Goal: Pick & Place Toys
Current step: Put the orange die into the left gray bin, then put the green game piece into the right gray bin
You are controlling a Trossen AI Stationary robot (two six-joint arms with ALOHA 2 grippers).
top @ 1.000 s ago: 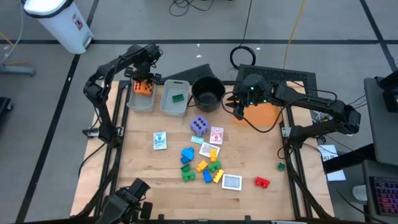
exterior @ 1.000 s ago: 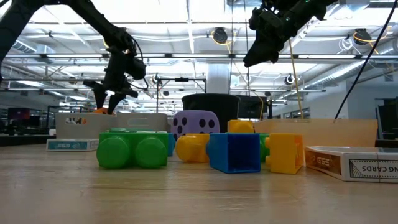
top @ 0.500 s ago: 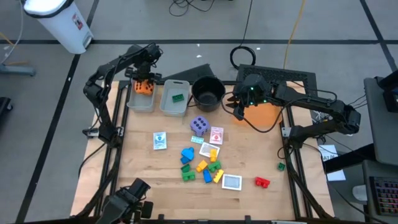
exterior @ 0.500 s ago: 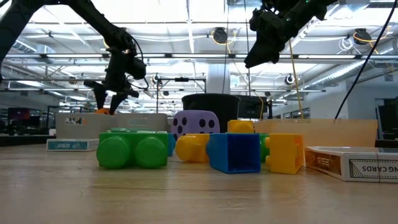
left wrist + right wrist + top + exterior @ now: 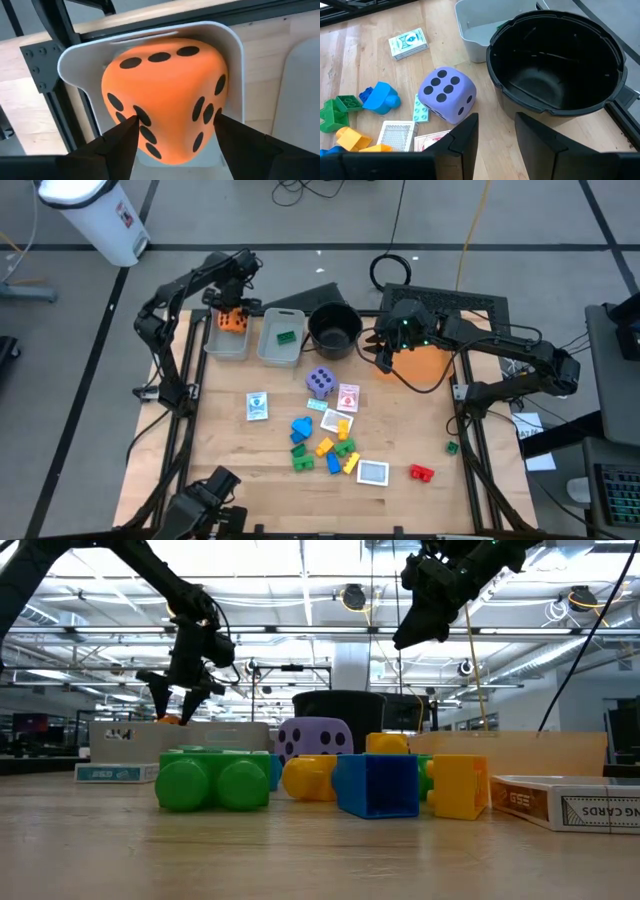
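An orange die (image 5: 165, 100) lies in the left grey bin (image 5: 225, 345) at the table's far left. My left gripper (image 5: 175, 120) hangs over it, pointing down, open, with one finger on either side of the die; I cannot tell if they touch it. My right gripper (image 5: 381, 358) hovers open and empty, high over the table to the right of the black pot (image 5: 334, 330). A purple die (image 5: 320, 381), coloured blocks (image 5: 325, 442) and picture cards (image 5: 257, 405) lie on the wooden table. A green block (image 5: 286, 336) lies in the second bin (image 5: 281, 350).
A red block (image 5: 421, 473) and a small green one (image 5: 452, 447) lie apart near the table's right edge. More cards lie at mid table (image 5: 348, 397) and near the front (image 5: 372, 472). The black frame rails run along the table's left and right sides.
My left gripper has opened over the left bin while staying in place. The orange die has sunk a little lower into that bin.
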